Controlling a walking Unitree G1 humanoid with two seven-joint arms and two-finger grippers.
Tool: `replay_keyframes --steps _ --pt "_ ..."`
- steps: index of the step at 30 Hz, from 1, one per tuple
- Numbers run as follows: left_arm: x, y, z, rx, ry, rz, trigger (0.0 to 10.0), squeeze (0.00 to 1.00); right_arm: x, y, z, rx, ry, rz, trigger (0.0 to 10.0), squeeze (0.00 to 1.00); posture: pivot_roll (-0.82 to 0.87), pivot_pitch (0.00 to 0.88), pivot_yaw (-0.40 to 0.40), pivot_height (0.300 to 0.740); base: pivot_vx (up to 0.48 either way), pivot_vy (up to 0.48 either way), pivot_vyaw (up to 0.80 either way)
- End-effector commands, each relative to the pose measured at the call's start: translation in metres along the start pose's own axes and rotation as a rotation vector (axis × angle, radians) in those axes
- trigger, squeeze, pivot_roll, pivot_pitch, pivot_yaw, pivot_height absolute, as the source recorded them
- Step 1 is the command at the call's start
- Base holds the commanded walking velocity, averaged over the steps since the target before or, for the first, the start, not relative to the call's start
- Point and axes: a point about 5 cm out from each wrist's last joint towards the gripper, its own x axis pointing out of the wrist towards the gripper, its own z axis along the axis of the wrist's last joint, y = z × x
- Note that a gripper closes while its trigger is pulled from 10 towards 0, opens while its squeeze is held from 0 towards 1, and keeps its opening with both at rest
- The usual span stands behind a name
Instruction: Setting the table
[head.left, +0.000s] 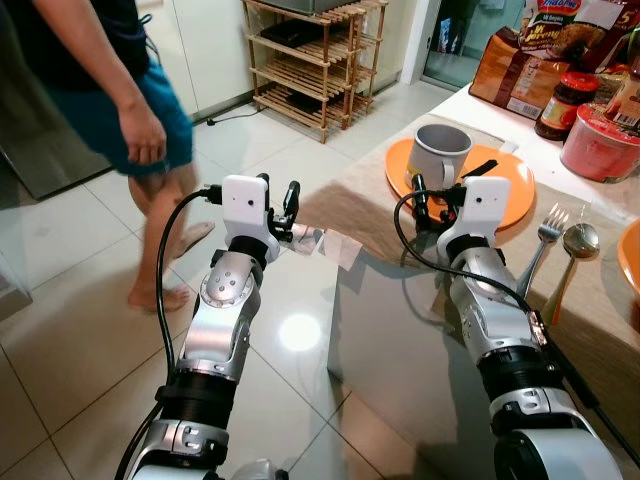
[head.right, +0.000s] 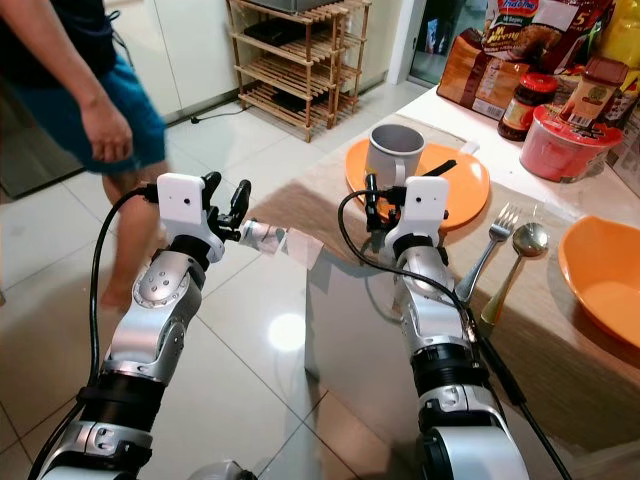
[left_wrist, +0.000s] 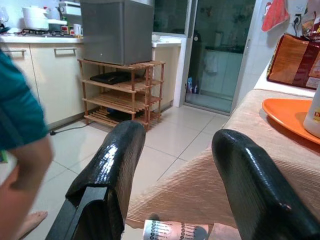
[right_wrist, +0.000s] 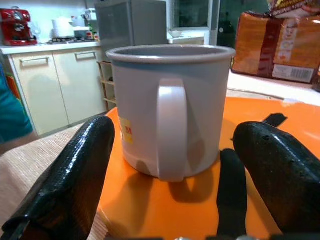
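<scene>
The right claw (head.left: 432, 200) is open, and if it pushes in crooked it could bump the handle and knock the grey mug (head.left: 439, 155) over or slide it off the orange plate (head.left: 512, 190). The mug stands upright on that plate on the table (head.left: 400, 330), just in front of the right claw, with its handle facing the gap between the fingers (right_wrist: 65, 180). The left claw (head.left: 283, 205) is open too, at the edge of the table, near a person (head.left: 110, 110) it could hit.

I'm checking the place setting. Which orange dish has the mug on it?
The flat orange plate just beyond the right hand carries the grey mug; the orange bowl by the spoon does not.
</scene>
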Motion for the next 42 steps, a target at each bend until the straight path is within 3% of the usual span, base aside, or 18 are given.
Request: replay_keyframes --steps 1,6,9,11,18,19,35,36,37,40,41,42 --pt "-0.001 -0.001 0.002 0.009 0.001 -0.005 10.0 0.0 0.004 -0.001 0.004 -0.001 -0.014 -0.009 10.0 0.0 0.2 0.0 0.003 0.74 0.0 0.0 0.0" --pt "-0.005 -0.008 0.002 -0.016 0.03 -0.076 10.0 0.0 0.008 0.0 0.002 0.004 0.001 -0.02 10.0 0.0 0.21 0.0 0.002 0.74 0.0 0.0 0.0" --pt "-0.014 -0.018 -0.003 -0.022 0.093 -0.211 10.0 0.0 0.01 0.002 0.001 0.007 0.008 -0.018 10.0 0.0 0.22 0.0 -0.001 0.74 0.0 0.0 0.0" --pt "-0.021 -0.016 -0.003 0.004 0.107 -0.254 10.0 0.0 0.012 0.004 0.001 0.008 0.011 -0.012 10.0 0.0 0.22 0.0 -0.002 0.74 0.0 0.0 0.0" --pt "-0.023 -0.013 0.002 0.009 0.095 -0.252 10.0 0.0 0.015 0.005 0.0 0.017 0.017 -0.012 10.0 0.0 0.23 0.0 -0.005 0.74 0.0 0.0 0.0" --pt "-0.023 -0.013 0.003 0.005 0.093 -0.251 10.0 0.0 0.015 0.005 0.0 0.02 0.018 -0.012 10.0 1.0 0.23 0.0 -0.006 0.74 0.0 0.0 0.0" --pt "-0.019 -0.026 0.012 -0.043 0.062 -0.251 10.0 0.0 0.016 0.001 0.003 -0.005 -0.013 -0.059 10.0 1.0 0.21 0.0 -0.007 0.74 0.0 0.0 0.0" --pt "-0.019 -0.026 0.012 -0.044 0.061 -0.249 10.0 0.0 0.016 0.0 0.002 -0.014 -0.012 -0.068 10.0 0.6 0.21 0.0 -0.006 0.74 0.0 0.0 0.0" --pt "-0.019 -0.026 0.012 -0.045 0.061 -0.248 10.0 0.0 0.015 0.0 0.002 -0.01 -0.013 -0.066 10.0 0.0 0.21 0.0 -0.006 0.74 0.0 0.0 0.0" --pt "-0.018 -0.026 0.012 -0.045 0.06 -0.248 10.0 0.0 0.015 -0.001 0.002 -0.007 -0.016 -0.073 10.0 0.0 0.21 0.0 -0.005 0.74 0.0 0.0 0.0" --pt "-0.018 -0.027 0.012 -0.046 0.059 -0.249 10.0 0.0 0.015 -0.001 0.002 -0.005 -0.017 -0.08 0.0 0.0 0.21 0.0 -0.005 0.74 0.0 0.0 0.0" --pt "-0.018 -0.028 0.012 -0.046 0.058 -0.251 10.0 0.0 0.015 -0.001 0.001 -0.004 -0.016 -0.08 0.0 0.0 0.2 0.0 -0.005 0.74 0.0 0.0 0.0"
